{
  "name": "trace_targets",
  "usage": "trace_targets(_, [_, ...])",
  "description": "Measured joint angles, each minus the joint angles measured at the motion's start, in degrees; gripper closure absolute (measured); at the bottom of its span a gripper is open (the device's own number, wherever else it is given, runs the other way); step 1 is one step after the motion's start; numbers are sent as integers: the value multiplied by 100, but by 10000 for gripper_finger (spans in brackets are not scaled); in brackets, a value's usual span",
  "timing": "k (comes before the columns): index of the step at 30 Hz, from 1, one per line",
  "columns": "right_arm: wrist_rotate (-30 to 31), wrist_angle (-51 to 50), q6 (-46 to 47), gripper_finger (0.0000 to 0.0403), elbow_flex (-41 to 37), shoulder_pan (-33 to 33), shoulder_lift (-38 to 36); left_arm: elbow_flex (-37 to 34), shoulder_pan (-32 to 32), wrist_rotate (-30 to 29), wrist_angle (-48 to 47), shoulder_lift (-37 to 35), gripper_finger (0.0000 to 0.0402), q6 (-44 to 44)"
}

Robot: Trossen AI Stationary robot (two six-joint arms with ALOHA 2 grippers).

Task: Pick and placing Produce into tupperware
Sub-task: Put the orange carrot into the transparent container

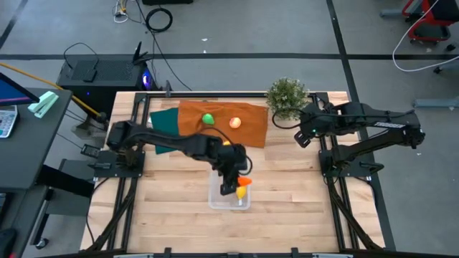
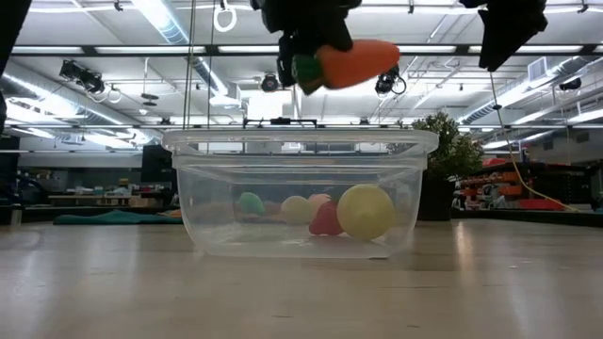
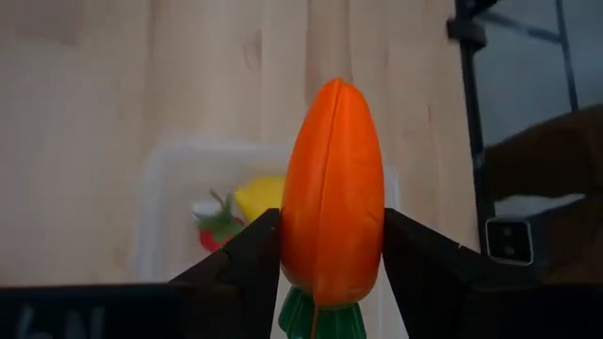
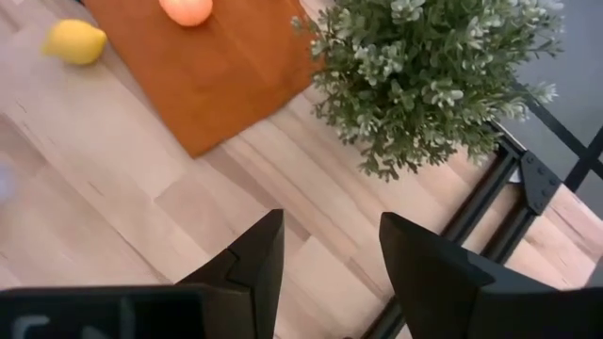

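1. The left gripper [image 1: 235, 188] hangs over the tupperware [image 1: 215, 201], fingers [image 3: 240, 268] clamped on the carrot [image 3: 332, 226] by its broad leafy end, the tip jutting out sideways above the rim in the low view.
2. The right gripper [image 4: 330, 254] waits well off at the far right, beside the potted plant [image 1: 287, 97]; fingers apart, nothing between them.
3. Risk: the carrot lies level and long. Let go like this, it could land across the rim, tip and roll out onto the table [image 1: 301, 193]. Cause would be the off-centre hold and the height of the drop.
4. Risk: lowering further, the fingers or the carrot tip could catch the thin clear wall and shove the light tub.
5. The carrot is smooth, bright orange, tapered, with a green stub at the held end; hard and slippery, I judge.
6. Inside the tub: a lemon [image 2: 366, 211] and a strawberry [image 2: 325, 220].
7. Still out on the orange cloth [image 1: 247, 132], far side: a green round fruit [image 1: 208, 120] and a peach [image 1: 234, 122]. A second lemon [image 4: 75, 41] lies on the bare wood near the cloth.
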Motion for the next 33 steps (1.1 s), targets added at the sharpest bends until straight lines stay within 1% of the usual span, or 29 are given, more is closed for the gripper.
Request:
trace_targets(5, [2,-37,-121,257,0,0,-30,-2,-194,-91,-215,193,225,-136])
trace_targets(11, [4,-33,-153,257,0,1,-28,0,-230,-724,-812,196,226,-250])
trace_targets(16, [7,-32,-151,257,0,0,-28,-17,-228,-759,-804,196,226,-296])
trace_targets(24, [11,-26,-151,257,0,2,-26,-22,-154,-851,-927,578,225,-714])
trace_targets(29, [13,-14,-150,257,0,2,-26,-22,-158,-844,-921,850,228,-1227])
trace_targets(33, [13,-10,-149,257,0,2,-26,-23,-133,-932,-983,1000,224,-1830])
